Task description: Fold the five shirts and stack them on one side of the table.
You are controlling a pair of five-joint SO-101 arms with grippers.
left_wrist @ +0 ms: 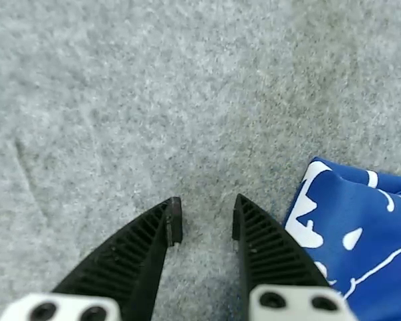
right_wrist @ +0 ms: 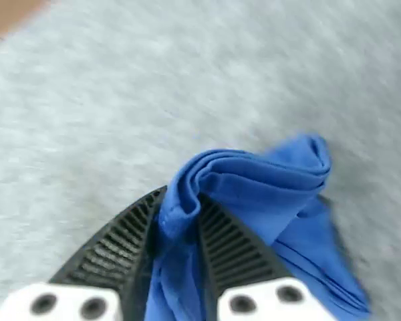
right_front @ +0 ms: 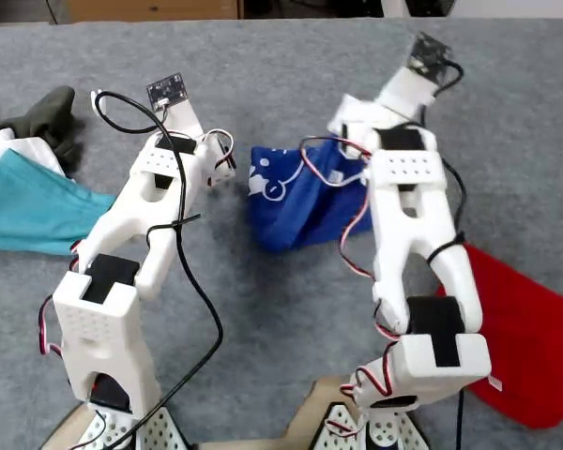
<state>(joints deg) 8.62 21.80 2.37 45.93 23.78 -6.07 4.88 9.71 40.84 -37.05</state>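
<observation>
Left gripper [left_wrist: 204, 219]: spread and empty, low over the grey table [right_front: 263, 66], just beside the near edge of the blue shirt [right_front: 286, 206]; the teal shirt [right_front: 28, 206] lies well off on its outer side, with a white shirt [right_front: 5, 150] and a dark shirt [right_front: 47, 117] behind it
Blue shirt: bunched in the middle of the table between the two arms, one edge raised in a ridge, the rest slumped on the table
Right gripper [right_wrist: 180, 200]: pinching that folded ridge of the blue shirt between its pads, several layers thick
Red shirt [right_front: 535, 328]: crumpled beside the right arm's base, well apart from the blue one
Step in hand: by my judgement, spreading the blue shirt flat before any fold
Doing it well: take the free edge beside the left gripper, one layer only if possible, then draw the two grips apart low and level so the fabric lies out without wrinkles
Watch for: the thick pinch may hold front and back together; if the shirt will not open, let go and retake at a hem or shoulder
Drag: soft knit is likely to catch on the felt-like table, so lift a little before pulling
</observation>
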